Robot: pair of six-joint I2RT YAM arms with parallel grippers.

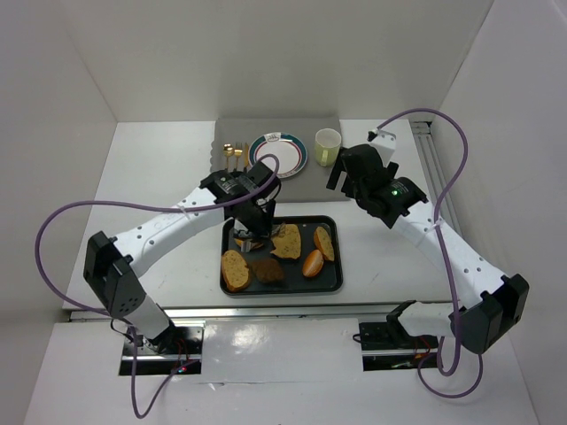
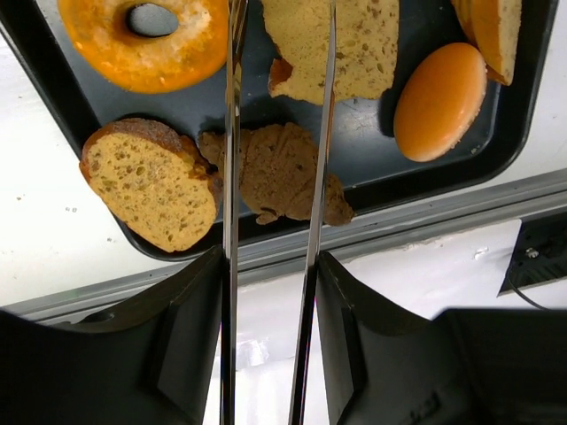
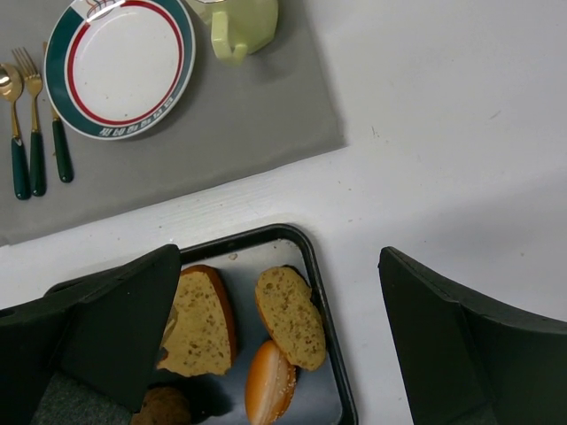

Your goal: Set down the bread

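A black tray (image 1: 301,225) near the table's front holds several breads: a seeded slice (image 1: 235,270), a dark brown roll (image 1: 268,270), a big slice (image 1: 286,241), a glossy bun (image 1: 313,263) and another slice (image 1: 324,242). My left gripper (image 1: 254,215) is over the tray's left part, holding metal tongs (image 2: 232,177). The left wrist view shows the two blades apart, crossing above the brown roll (image 2: 275,168), with a donut (image 2: 146,40) beside them; their tips run out of view. My right gripper (image 1: 354,173) hovers open and empty beyond the tray's far right corner (image 3: 312,257).
A grey mat (image 1: 292,128) at the back carries a plate with a green and red rim (image 1: 278,153), a pale green cup (image 1: 327,146) and gold cutlery (image 1: 234,157). White walls enclose the table on three sides. A metal rail (image 1: 434,168) runs along the right.
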